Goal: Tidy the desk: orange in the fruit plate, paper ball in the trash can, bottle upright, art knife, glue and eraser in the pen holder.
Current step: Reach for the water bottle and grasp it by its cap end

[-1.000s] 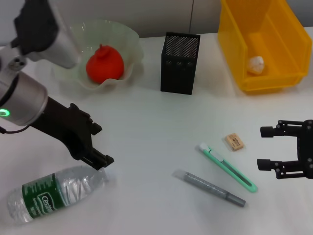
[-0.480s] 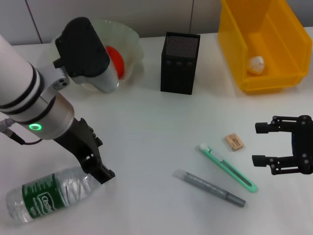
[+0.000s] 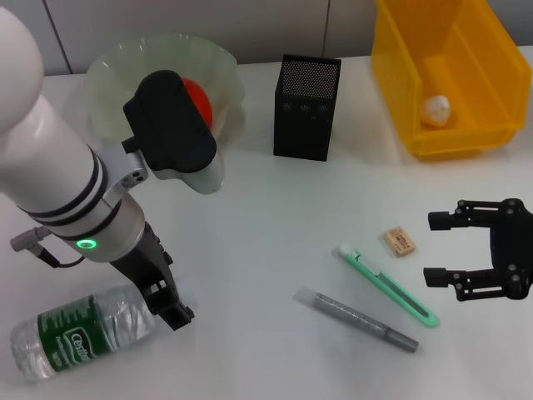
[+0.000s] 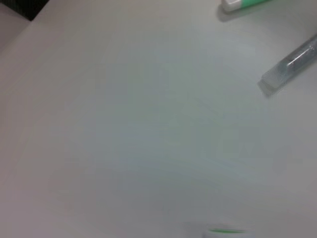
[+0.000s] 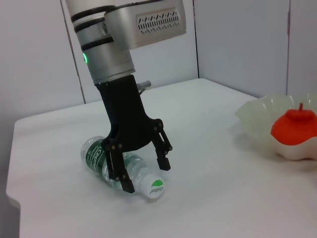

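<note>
White desk [image 3: 250, 225]: left hand [image 5: 141, 173], fingers spread, straddles the lying bottle [image 3: 79, 333]; right hand [image 3: 441, 247] gapes beside eraser [image 3: 400, 242].

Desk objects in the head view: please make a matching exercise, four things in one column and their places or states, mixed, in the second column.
Things:
1. orange
2. paper ball
3. bottle
4. eraser

Places or states:
A. lying on its side, under the left gripper
B. on the table, beside the art knife
C. in the fruit plate
D. in the yellow trash can

Pairs: 1-C, 2-D, 3-A, 4-B

The right gripper hangs open near the eraser.
</note>
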